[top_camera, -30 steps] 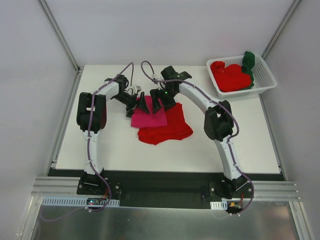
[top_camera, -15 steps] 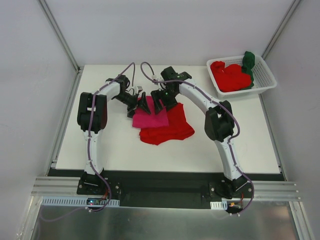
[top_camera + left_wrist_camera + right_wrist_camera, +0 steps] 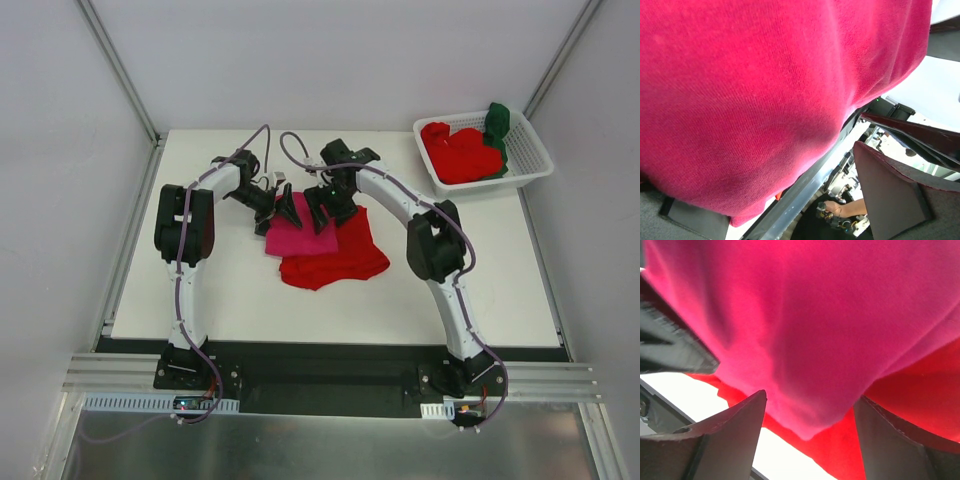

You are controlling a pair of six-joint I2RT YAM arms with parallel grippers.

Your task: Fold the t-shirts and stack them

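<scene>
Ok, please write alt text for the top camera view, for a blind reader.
On a table, the left gripper and right gripper are at the far edge of a pink shirt lying on a red shirt. A basket at far right holds more shirts.

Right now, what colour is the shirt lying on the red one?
Magenta-pink shirt; top view shows it best.

Pink shirt [image 3: 298, 238], table centre: magenta-pink, plain, no print; a fine knit texture shows in the left wrist view.
Red shirt [image 3: 345, 260] under it: bright red, plain.
Basket [image 3: 532, 152], far right corner: white, slotted walls.
Red shirts [image 3: 460, 153] in basket: same bright red, plain.
Green shirt [image 3: 497, 124], far side of basket: dark green, plain.
Table [image 3: 210, 300]: white, unpatterned.
Left arm [image 3: 183, 305], right arm [image 3: 455, 310]: white links, black joints.
</scene>
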